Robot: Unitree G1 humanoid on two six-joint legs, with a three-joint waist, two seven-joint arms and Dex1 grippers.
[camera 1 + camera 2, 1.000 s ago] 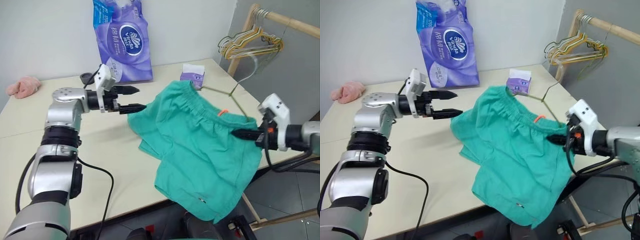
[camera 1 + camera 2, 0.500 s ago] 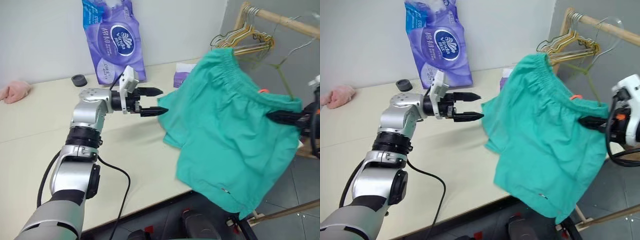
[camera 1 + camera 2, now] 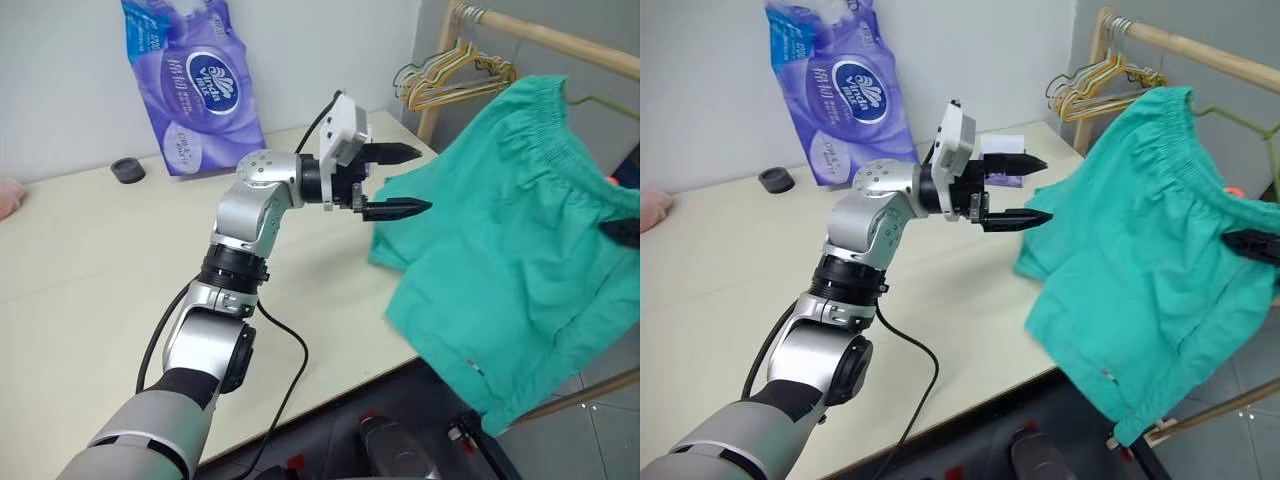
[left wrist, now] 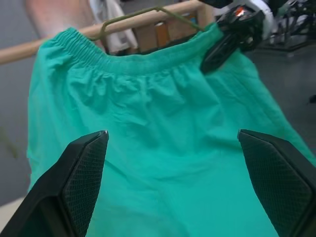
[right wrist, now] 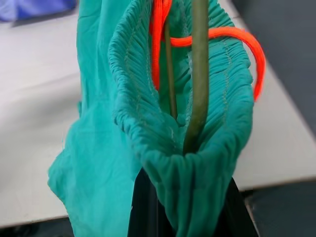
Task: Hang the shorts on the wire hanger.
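Note:
The teal shorts (image 3: 510,250) hang in the air past the table's right edge, waistband up, their lower part drooping below table height. The olive wire hanger (image 3: 1243,116) runs inside the waistband; its wire (image 5: 197,74) lies next to the orange drawstring (image 5: 237,37). My right gripper (image 3: 1250,243) is shut on the bunched waistband corner with the wire in it, also seen as the right gripper (image 4: 222,44). Beside the shorts' left edge, my left gripper (image 3: 425,180) points at them, open and apart from the fabric.
A wooden rail (image 3: 540,35) with a bunch of gold hangers (image 3: 450,80) stands behind the shorts. On the table (image 3: 100,270) are a purple tissue pack (image 3: 190,85), a small black cap (image 3: 127,170) and a pink cloth (image 3: 8,195) at the left edge.
The view has swung right. My right gripper has lifted the shorts off the table, up and right toward the rail. My left gripper has followed rightward, still open.

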